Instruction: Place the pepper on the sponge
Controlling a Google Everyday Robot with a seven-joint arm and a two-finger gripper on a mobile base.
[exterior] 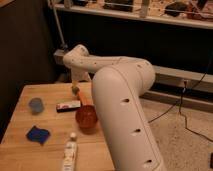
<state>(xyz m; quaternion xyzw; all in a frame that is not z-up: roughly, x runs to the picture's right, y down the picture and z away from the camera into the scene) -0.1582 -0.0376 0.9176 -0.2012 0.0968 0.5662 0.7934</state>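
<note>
The pepper is a small orange taper with a greenish end, at the back of the wooden table, just behind the orange-red bowl. The white arm reaches from the lower right up and over to the left. Its gripper comes down right at the pepper's stem end. Whether it touches the pepper cannot be made out. The sponge, a flat dark-blue pad, lies near the table's front left, well apart from the gripper.
An orange-red bowl stands mid-table. A pale blue cup is at the left, a flat snack bar lies between cup and bowl, and a white bottle lies at the front. The arm's large link covers the table's right side.
</note>
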